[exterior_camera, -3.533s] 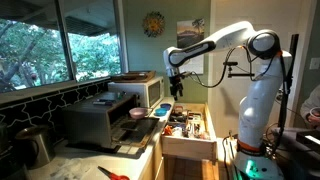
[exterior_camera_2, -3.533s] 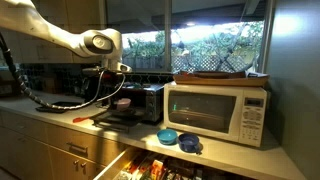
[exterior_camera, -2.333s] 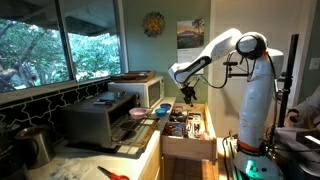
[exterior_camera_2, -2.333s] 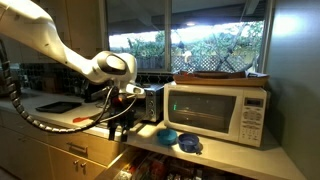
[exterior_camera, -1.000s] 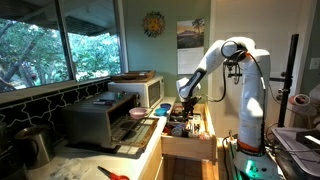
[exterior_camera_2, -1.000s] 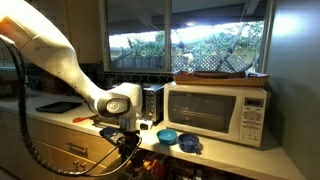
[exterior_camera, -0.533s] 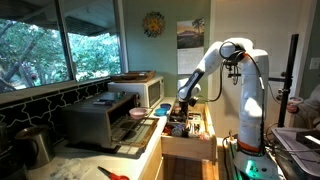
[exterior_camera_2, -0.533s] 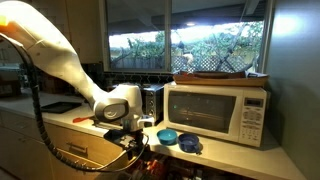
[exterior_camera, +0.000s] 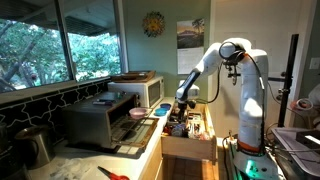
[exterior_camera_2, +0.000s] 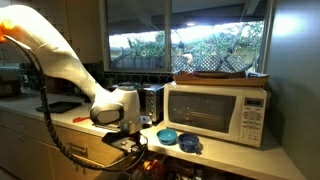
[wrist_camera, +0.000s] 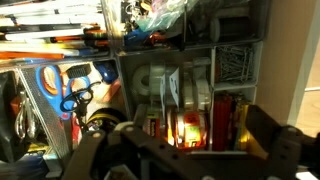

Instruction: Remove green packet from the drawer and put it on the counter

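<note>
The pale wood drawer (exterior_camera: 188,147) is pulled out below the counter (exterior_camera: 135,152) and is crammed with small colourful items. My gripper (exterior_camera: 180,106) hangs just above its contents; it also shows low over the drawer (exterior_camera_2: 150,170) as the gripper (exterior_camera_2: 135,150). In the wrist view the gripper (wrist_camera: 180,150) is open and empty, with the dark fingers (wrist_camera: 265,130) wide apart. Between them lies a small orange packet with a greenish label (wrist_camera: 190,128), beside red packets (wrist_camera: 222,115). I cannot tell for sure which item is the green packet.
A toaster oven (exterior_camera: 100,120) and a white microwave (exterior_camera_2: 220,112) stand on the counter, with blue bowls (exterior_camera_2: 175,138) in front of the microwave. Blue-handled scissors (wrist_camera: 70,88) and grey dividers (wrist_camera: 115,70) fill the drawer. Windows run behind the counter.
My arm has swung from above the counter down over the open drawer. In the last second the gripper sank a little lower toward the drawer's contents.
</note>
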Robot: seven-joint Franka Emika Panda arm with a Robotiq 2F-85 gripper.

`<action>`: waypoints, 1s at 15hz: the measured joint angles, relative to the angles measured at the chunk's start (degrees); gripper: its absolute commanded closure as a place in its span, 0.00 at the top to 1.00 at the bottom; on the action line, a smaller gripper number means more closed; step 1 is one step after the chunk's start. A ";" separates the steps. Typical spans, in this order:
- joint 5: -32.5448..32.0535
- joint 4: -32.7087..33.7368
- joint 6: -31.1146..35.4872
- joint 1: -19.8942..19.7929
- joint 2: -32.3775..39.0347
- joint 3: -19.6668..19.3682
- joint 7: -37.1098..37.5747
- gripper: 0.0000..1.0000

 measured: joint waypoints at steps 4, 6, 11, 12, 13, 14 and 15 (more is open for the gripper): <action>0.06 0.27 0.51 -0.17 0.85 -0.14 0.25 1.00; 0.29 0.47 2.32 -0.63 2.60 -0.38 0.25 1.00; 2.50 1.73 7.87 -3.28 8.83 0.12 -1.69 0.98; 4.03 2.22 8.62 -3.68 9.96 0.53 -3.31 0.97; 5.73 2.75 9.27 -4.16 11.04 1.26 -5.05 0.94; 7.58 3.29 10.01 -4.67 12.02 2.25 -6.95 0.93; 9.44 3.88 10.58 -5.22 12.81 3.42 -8.89 0.91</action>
